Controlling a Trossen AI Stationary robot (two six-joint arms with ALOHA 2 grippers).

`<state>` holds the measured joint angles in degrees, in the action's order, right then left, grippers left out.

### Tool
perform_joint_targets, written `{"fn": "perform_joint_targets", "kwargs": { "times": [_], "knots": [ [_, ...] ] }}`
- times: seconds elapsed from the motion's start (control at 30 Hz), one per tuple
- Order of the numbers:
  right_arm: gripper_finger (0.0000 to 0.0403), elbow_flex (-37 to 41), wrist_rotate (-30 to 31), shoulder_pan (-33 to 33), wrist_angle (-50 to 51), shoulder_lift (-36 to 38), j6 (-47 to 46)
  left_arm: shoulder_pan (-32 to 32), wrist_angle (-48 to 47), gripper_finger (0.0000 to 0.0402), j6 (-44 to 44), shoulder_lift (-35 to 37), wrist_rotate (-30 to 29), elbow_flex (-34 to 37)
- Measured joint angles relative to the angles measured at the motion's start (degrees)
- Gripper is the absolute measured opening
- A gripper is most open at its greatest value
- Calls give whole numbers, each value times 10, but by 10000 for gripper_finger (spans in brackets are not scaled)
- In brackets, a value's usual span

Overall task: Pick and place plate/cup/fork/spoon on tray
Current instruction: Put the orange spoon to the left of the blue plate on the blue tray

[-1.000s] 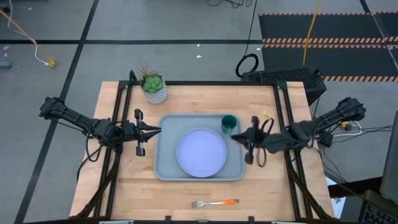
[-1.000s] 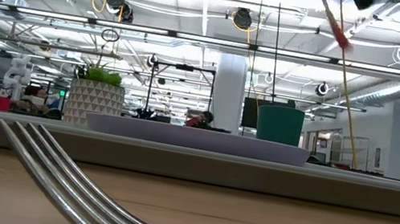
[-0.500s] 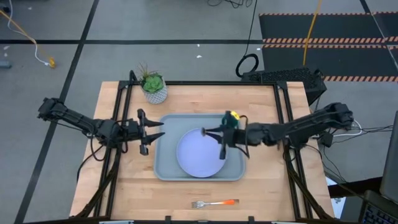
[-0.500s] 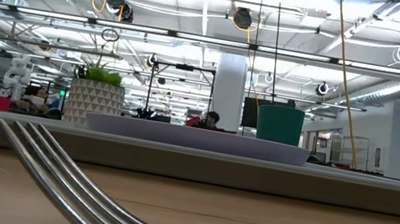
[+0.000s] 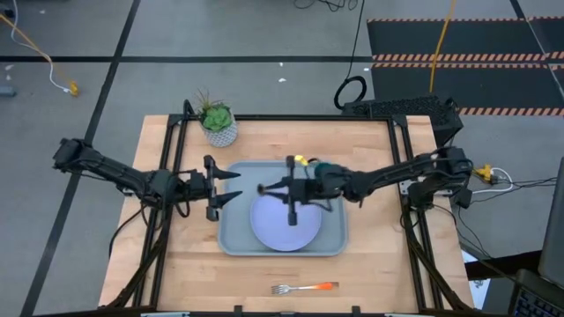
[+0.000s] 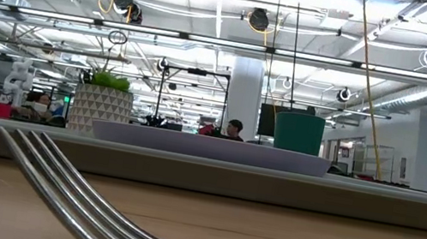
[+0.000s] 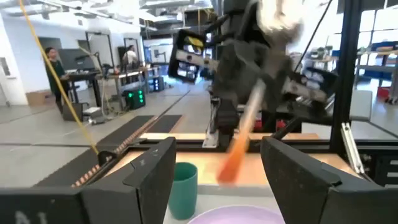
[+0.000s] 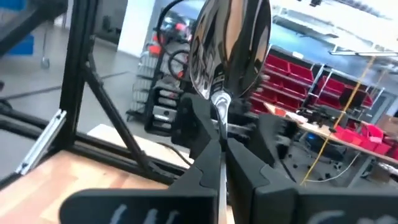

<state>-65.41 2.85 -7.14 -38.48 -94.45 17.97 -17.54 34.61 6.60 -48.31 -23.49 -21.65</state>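
STATE: right gripper [image 5: 264, 187] clenched on the small orange-handled spoon with silver bowl [image 8: 231, 43], above the large round lavender plate [image 5: 284, 220] in the grey-blue rectangular tray [image 5: 231, 236] | left gripper [image 5: 231, 184] released, empty, at tray edge | RISK: spoon slips in the narrow pinch, or the facing grippers collide | PENDING: orange-handled fork [image 5: 304, 288] lies on table.

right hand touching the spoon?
Touching. In the right wrist view the right hand pinches the spoon at its neck, with no gap between fingers and spoon.
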Motion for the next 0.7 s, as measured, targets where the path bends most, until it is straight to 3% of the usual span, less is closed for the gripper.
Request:
{"fn": "perform_joint_targets", "kwargs": {
  "times": [0.27, 0.7],
  "knots": [
    [0, -86, -1, -1, 19, -63, 29, 0, 35, 239, 11, -51, 10, 0],
    [0, -90, -20, 6, 19, -66, 24, 0, 39, 239, -21, -58, 9, 0]
  ]
}}
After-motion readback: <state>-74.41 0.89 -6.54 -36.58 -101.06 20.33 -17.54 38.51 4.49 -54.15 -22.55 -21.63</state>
